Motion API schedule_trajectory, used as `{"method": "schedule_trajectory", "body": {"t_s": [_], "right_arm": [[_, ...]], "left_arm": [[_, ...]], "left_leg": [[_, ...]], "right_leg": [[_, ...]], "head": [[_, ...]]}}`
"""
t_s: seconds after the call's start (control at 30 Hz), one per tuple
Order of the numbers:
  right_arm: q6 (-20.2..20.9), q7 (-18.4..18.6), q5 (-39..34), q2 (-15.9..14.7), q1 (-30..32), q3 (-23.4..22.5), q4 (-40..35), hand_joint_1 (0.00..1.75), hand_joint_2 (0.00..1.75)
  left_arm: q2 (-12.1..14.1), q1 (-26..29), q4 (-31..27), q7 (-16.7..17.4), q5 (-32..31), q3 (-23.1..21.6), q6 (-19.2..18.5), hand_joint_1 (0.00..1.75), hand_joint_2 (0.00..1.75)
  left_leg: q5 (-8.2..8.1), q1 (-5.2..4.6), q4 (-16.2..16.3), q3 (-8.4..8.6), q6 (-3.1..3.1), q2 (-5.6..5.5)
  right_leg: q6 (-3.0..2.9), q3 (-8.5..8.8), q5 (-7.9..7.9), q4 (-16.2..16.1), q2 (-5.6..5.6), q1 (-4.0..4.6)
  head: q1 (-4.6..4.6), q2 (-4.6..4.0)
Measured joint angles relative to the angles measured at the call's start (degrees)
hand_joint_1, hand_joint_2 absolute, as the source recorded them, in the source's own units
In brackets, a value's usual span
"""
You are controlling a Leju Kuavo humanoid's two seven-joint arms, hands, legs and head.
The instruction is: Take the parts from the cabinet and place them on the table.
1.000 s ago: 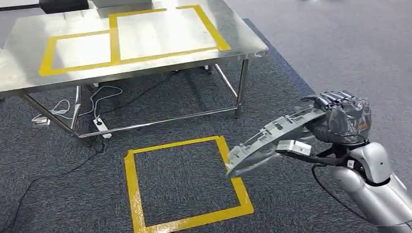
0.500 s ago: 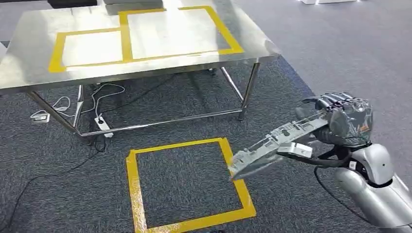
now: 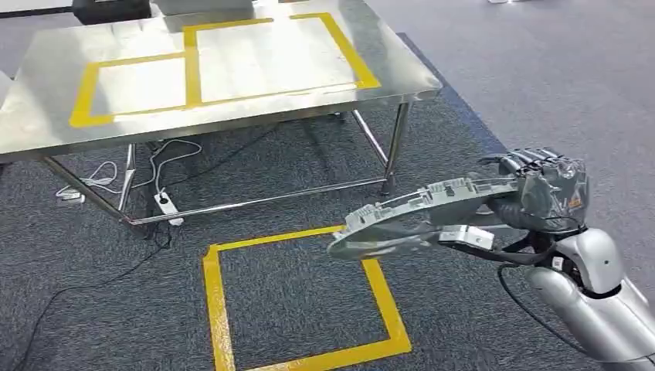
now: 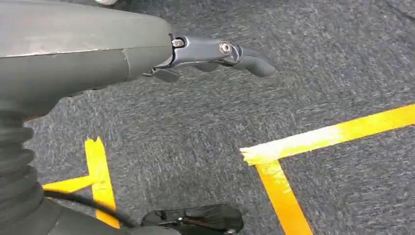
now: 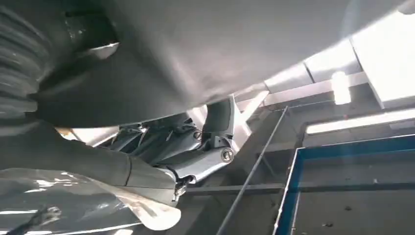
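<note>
My right hand [image 3: 548, 189] grips one end of a long grey metal part [image 3: 409, 216] at the right of the head view. The part sticks out to the left, nearly level, above the carpet and the corner of the taped floor square. In the right wrist view the part [image 5: 220, 44] is a broad grey surface over my right hand [image 5: 215, 142], whose dark fingers curl against it. The steel table [image 3: 232, 117] stands ahead, with two yellow taped rectangles [image 3: 266, 54] on its bare top. My left hand [image 4: 215, 51] hangs over the carpet and holds nothing.
A yellow taped square [image 3: 382, 301] marks the carpet in front of me. Under the table lie a white power strip [image 3: 162, 202] and loose cables. The table's near right leg [image 3: 398, 147] stands well behind the part.
The part has swung from a downward slant to nearly level, its free end now higher and further left. The camera has shifted a little; my right hand stays clasped on the part.
</note>
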Motion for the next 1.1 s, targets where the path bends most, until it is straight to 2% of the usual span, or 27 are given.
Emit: {"method": "schedule_trajectory", "body": {"t_s": [0.03, 0.07, 0.1, 0.13, 0.2, 0.27, 0.33, 0.37, 0.4, 0.43, 0.47, 0.5, 0.53, 0.57, 0.63, 0.67, 0.7, 0.73, 0.8, 0.83, 0.87, 0.9, 0.97, 1.0, 1.03, 1.07, 1.1], "right_arm": [[0.0, 0.04, 0.09, 0.0, 0.1, 0.0, 0.0, 1.75, 1.75], [0.0, 0.09, 0.15, 0.0, 0.17, -0.02, 0.0, 1.75, 1.75], [0.0, 0.13, 0.11, 0.0, 0.13, -0.02, 0.0, 1.75, 1.75], [-0.02, 0.15, 0.11, 0.0, 0.09, -0.02, 0.0, 1.75, 1.75], [0.0, 0.17, 0.07, 0.0, 0.02, -0.02, -0.02, 1.75, 1.75], [-0.04, 0.17, 0.04, 0.0, 0.05, -0.04, -0.04, 1.75, 1.75], [-0.07, 0.15, 0.04, -0.07, 0.06, -0.07, -0.09, 1.75, 1.75], [-0.07, 0.15, 0.04, -0.09, 0.0, -0.09, -0.13, 1.75, 1.75], [-0.07, 0.17, 0.04, -0.09, -0.1, -0.13, -0.13, 1.75, 1.75], [-0.07, 0.2, 0.04, -0.09, -0.01, -0.17, -0.13, 1.75, 1.75], [-0.07, 0.2, 0.07, -0.09, 0.31, -0.17, -0.13, 1.75, 1.75], [-0.07, 0.22, 0.07, -0.09, 0.59, -0.17, -0.13, 1.75, 1.75], [-0.07, 0.22, 0.09, -0.09, 0.83, -0.18, -0.13, 1.75, 1.75], [-0.07, 0.22, 0.09, -0.09, 0.89, -0.18, -0.13, 1.75, 1.75], [-0.09, 0.24, 0.09, -0.09, 0.85, -0.18, -0.13, 1.75, 1.75], [-0.09, 0.24, 0.11, -0.09, 0.85, -0.2, -0.13, 1.75, 1.75], [-0.09, 0.26, 0.11, -0.09, 0.82, -0.2, -0.15, 1.75, 1.75], [-0.07, 0.31, 0.06, -0.11, 0.85, -0.22, -0.17, 1.75, 1.75], [-0.07, 0.33, -0.02, -0.13, 1.07, -0.26, -0.17, 1.75, 1.75], [-0.07, 0.33, -0.02, -0.13, 1.03, -0.26, -0.22, 1.75, 1.75], [-0.07, 0.33, -0.02, -0.13, 1.04, -0.26, -0.28, 1.75, 1.75], [-0.07, 0.33, -0.04, -0.13, 0.95, -0.31, -0.31, 1.75, 1.75], [-0.07, 0.33, -0.02, -0.13, 1.05, -0.28, -0.31, 1.75, 1.75], [-0.07, 0.33, -0.02, -0.13, 1.08, -0.28, -0.31, 1.75, 1.75], [-0.07, 0.33, -0.02, -0.13, 1.15, -0.28, -0.31, 1.75, 1.75], [-0.07, 0.33, -0.02, -0.13, 1.21, -0.28, -0.31, 1.75, 1.75], [-0.07, 0.33, -0.02, -0.13, 1.2, -0.28, -0.31, 1.75, 1.75]], "left_arm": [[0.0, 0.06, 0.0, -0.02, 0.0, 0.0, -0.02, 0.0, 1.75], [0.02, 0.06, 0.0, -0.04, 0.0, 0.0, -0.02, 0.0, 1.75], [0.07, 0.05, 0.0, -0.04, 0.0, 0.0, -0.02, 0.0, 1.75], [0.09, 0.04, 0.0, -0.07, 0.0, 0.0, -0.02, 0.0, 1.75], [0.07, -0.16, 0.0, -0.15, -0.04, -0.02, -0.04, 0.0, 1.75], [0.07, -0.08, 0.0, -0.15, -0.04, -0.02, -0.04, 0.0, 1.75], [0.07, 0.15, 0.0, -0.15, -0.07, -0.04, -0.04, 0.0, 1.75], [0.07, 0.09, 0.0, -0.15, -0.07, -0.04, -0.04, 0.0, 1.75], [0.07, -0.07, 0.0, -0.15, -0.07, -0.04, -0.04, 0.0, 1.75], [0.0, -0.13, 0.0, -0.15, -0.24, -0.04, -0.06, 0.0, 1.75], [-0.11, -0.14, 0.0, -0.15, -0.33, -0.04, -0.09, 0.0, 1.75], [-0.11, -0.11, 0.0, -0.15, -0.39, -0.04, -0.11, 0.0, 1.75], [-0.13, -0.03, 0.0, -0.15, -0.44, -0.04, -0.17, 0.0, 1.75], [-0.13, 0.02, 0.0, -0.15, -0.44, -0.07, -0.17, 0.0, 1.75], [-0.13, -0.04, 0.0, -0.22, -0.42, -0.07, -0.17, 0.0, 1.75], [-0.13, -0.04, 0.0, -0.22, -0.42, -0.07, -0.17, 0.0, 1.75], [-0.11, -0.21, 0.0, -0.26, -0.42, -0.07, -0.17, 0.0, 1.75], [-0.11, -0.2, 0.0, -0.26, -0.42, -0.09, -0.17, 0.0, 1.75], [-0.13, -0.06, 0.02, -0.26, -0.44, -0.09, -0.22, 0.0, 1.75], [-0.02, -0.09, 0.0, -0.26, -0.46, -0.11, -0.22, 0.0, 1.75], [0.02, -0.1, 0.02, -0.31, -0.46, -0.15, -0.22, 0.0, 1.75], [0.02, -0.18, 0.0, -0.31, -0.48, -0.17, -0.22, 0.0, 1.75], [0.02, -0.15, 0.02, -0.31, -0.48, -0.17, -0.24, 0.0, 1.75], [0.02, -0.06, 0.02, -0.31, -0.5, -0.2, -0.24, 0.0, 1.75], [0.0, 0.03, 0.02, -0.31, -0.5, -0.22, -0.24, 0.0, 1.75], [0.0, 0.09, 0.02, -0.31, -0.5, -0.22, -0.24, 0.0, 1.75], [0.0, 0.08, 0.02, -0.31, -0.5, -0.24, -0.24, 0.0, 1.75]], "left_leg": [[1.93, 0.08, -1.31, 0.34, 0.02, 0.0], [4.85, 0.14, -4.84, 1.62, 0.12, 0.01], [8.21, 0.16, -10.1, 3.72, 0.35, 0.04], [10.7, 0.12, -15.18, 5.68, 0.7, 0.05], [8.81, -0.26, -17.55, 7.13, 1.1, 0.14], [8.57, -0.41, -17.4, 6.81, 1.35, 0.12], [8.82, 0.11, -18.41, 7.53, 2.05, 0.12], [8.69, 0.09, -18.55, 7.8, 2.58, 0.14], [8.59, 0.04, -18.55, 7.8, 2.74, 0.13], [8.41, -0.09, -18.53, 7.88, 3.01, 0.13], [8.28, -0.22, -18.51, 7.92, 3.18, 0.13], [8.14, -0.3, -18.47, 8.01, 3.25, 0.11], [7.93, -0.37, -18.45, 8.25, 3.25, 0.07], [7.68, -0.4, -18.42, 8.58, 3.18, 0.02], [6.94, -0.4, -18.26, 9.51, 2.84, -0.07], [6.66, -0.38, -18.23, 9.62, 2.55, -0.09], [6.4, -0.84, -17.71, 9.41, 2.16, -0.23], [6.51, -0.72, -17.97, 9.3, 1.92, -0.25], [6.5, -0.64, -18.2, 9.57, 1.64, -0.21], [6.03, -0.67, -17.93, 9.52, 1.26, -0.2], [5.61, -0.63, -17.23, 9.44, 0.9, -0.1], [3.99, -0.51, -14.25, 8.1, 0.46, -0.02], [0.1, -0.11, -5.02, 3.38, 0.0, 0.02], [-0.9, -0.04, -1.12, 1.14, -0.1, 0.04], [-0.23, -0.03, -0.07, 0.12, -0.11, 0.06], [1.91, -0.03, -1.68, 0.63, 0.0, 0.06], [4.84, -0.04, -5.5, 2.13, 0.24, 0.07]], "right_leg": [[0.04, 0.37, -0.25, 0.0, 0.04, -0.01], [0.12, 0.79, -0.51, 0.0, 0.12, -0.02], [0.26, 1.36, -0.85, 0.0, 0.16, -0.01], [0.52, 1.75, -1.23, -0.03, 0.18, -0.03], [1.35, 1.67, -1.59, -0.06, 0.4, 0.33], [1.96, 1.66, -1.39, -0.64, 0.24, 0.14], [2.53, 1.39, -2.11, -0.28, 0.31, -0.05], [2.49, 0.28, -3.36, 1.99, 0.39, 0.08], [2.5, -1.22, -4.61, 4.88, 0.41, 0.1], [2.67, -4.43, -6.93, 10.58, 0.41, 0.11], [2.7, -7.22, -8.35, 15.04, 0.41, 0.13], [2.68, -9.13, -8.45, 17.59, 0.41, 0.14], [2.6, -9.76, -6.92, 17.28, 0.41, 0.14], [2.53, -9.0, -4.14, 14.4, 0.4, 0.14], [2.24, -4.88, 2.25, 4.51, 0.39, 0.13], [2.14, -3.69, 2.34, 2.13, 0.42, 0.18], [2.01, -2.23, 1.63, 0.68, 0.46, 0.43], [1.55, -2.48, 1.37, 0.83, 0.51, 0.49], [1.18, -2.51, 1.22, 0.73, 0.63, 0.63], [0.74, -2.09, 1.34, 0.28, 0.56, 0.11], [0.53, -1.75, 1.28, 0.16, 0.49, 0.12], [0.15, -1.41, 1.03, 0.15, 0.32, 0.08], [-0.21, -1.04, 0.68, 0.16, 0.17, 0.17], [-0.2, -0.87, 0.5, 0.18, 0.18, 0.2], [-0.16, -0.6, 0.31, 0.18, 0.23, 0.2], [-0.13, -0.19, 0.05, 0.18, 0.3, 0.21], [-0.07, 0.26, -0.3, 0.17, 0.39, 0.23]], "head": [[0.02, 0.0], [-0.04, 0.0], [0.02, 0.0], [-0.06, 0.0], [-0.02, 0.0], [-0.02, 0.0], [0.04, 0.0], [0.22, 0.0], [0.39, 0.0], [0.5, 0.0], [0.52, 0.0], [0.52, 0.0], [0.52, 0.0], [0.55, 0.0], [0.52, 0.0], [0.5, 0.0], [0.5, 0.0], [0.38, 0.0], [0.37, 0.0], [0.39, 0.0], [0.39, 0.0], [0.0, 0.0], [0.11, 0.0], [0.07, 0.0], [0.07, 0.0], [0.07, 0.0], [0.02, 0.0]]}}
